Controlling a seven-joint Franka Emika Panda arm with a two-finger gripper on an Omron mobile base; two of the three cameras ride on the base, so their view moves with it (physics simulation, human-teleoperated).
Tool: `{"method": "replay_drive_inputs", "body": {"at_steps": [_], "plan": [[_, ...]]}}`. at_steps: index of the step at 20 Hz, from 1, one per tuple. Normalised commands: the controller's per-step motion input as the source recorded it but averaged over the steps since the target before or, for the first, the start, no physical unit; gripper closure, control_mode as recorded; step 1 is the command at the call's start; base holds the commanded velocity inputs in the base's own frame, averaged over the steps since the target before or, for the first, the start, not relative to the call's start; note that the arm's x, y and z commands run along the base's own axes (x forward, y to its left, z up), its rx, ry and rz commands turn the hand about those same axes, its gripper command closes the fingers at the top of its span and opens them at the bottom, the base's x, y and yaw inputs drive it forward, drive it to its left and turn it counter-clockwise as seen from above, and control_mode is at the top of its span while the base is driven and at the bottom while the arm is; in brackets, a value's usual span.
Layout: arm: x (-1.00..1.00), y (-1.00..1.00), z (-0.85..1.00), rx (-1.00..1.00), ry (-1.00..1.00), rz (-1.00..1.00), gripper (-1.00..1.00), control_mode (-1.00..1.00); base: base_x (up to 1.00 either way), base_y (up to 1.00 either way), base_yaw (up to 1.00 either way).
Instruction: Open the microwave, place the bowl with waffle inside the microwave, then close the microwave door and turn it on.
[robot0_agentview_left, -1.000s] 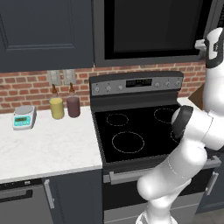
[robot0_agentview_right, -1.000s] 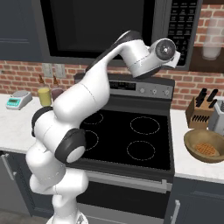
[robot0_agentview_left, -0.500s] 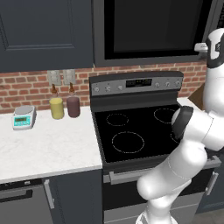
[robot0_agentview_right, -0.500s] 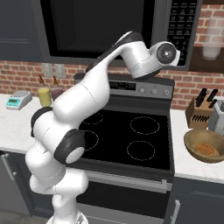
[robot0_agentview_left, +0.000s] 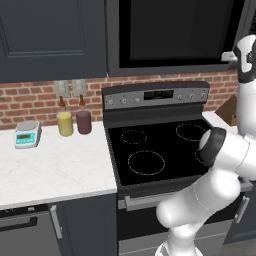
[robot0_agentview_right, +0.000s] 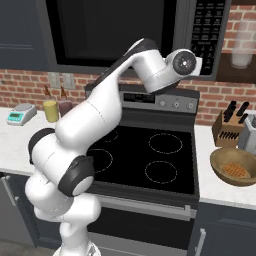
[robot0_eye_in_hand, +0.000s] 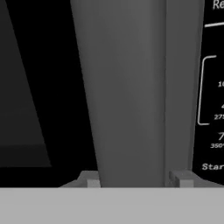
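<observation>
The microwave (robot0_agentview_right: 115, 30) hangs above the stove with its door (robot0_agentview_left: 175, 30) closed. My gripper (robot0_agentview_right: 199, 65) is up at the door's right edge, beside the button panel (robot0_agentview_right: 205, 30). In the hand view my gripper (robot0_eye_in_hand: 135, 181) is open, and the upright grey door handle (robot0_eye_in_hand: 127, 87) stands between its two tips. The button panel (robot0_eye_in_hand: 212, 109) lies just to the right of it. The tan bowl (robot0_agentview_right: 235, 167) with the waffle (robot0_agentview_right: 235, 170) in it sits on the counter right of the stove, far below the hand.
The black stove top (robot0_agentview_left: 160, 145) lies under the arm. A knife block (robot0_agentview_right: 229, 125) and a toaster (robot0_agentview_right: 248, 133) stand behind the bowl. Two bottles (robot0_agentview_left: 65, 122) and a small scale (robot0_agentview_left: 27, 134) sit on the left counter (robot0_agentview_left: 55, 170).
The hand has edged slightly back from the microwave front. Nothing else has moved.
</observation>
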Motion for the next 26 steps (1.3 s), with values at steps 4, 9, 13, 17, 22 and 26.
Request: {"method": "replay_drive_inputs", "body": {"at_steps": [4, 9, 13, 17, 22, 26], "plan": [[-0.37, 0.76, 0.03, -0.04, 0.05, 0.08, 1.0, -1.0, 0.0, 0.0, 0.0], [-0.76, 0.78, 0.04, -0.03, 0.04, 0.11, 1.0, -1.0, 0.0, 0.0, 0.0], [-1.0, 0.8, 0.03, -0.03, 0.0, 0.09, 1.0, -1.0, 0.0, 0.0, 0.0], [-1.0, 0.87, 0.01, -0.05, -0.01, 0.04, 1.0, -1.0, 0.0, 0.0, 0.0], [-1.0, 1.0, 0.0, -0.1, -0.03, 0.01, 1.0, -1.0, 0.0, 0.0, 0.0], [-1.0, 1.0, 0.0, -0.13, -0.01, 0.0, 1.0, -1.0, 0.0, 0.0, 0.0]]}}
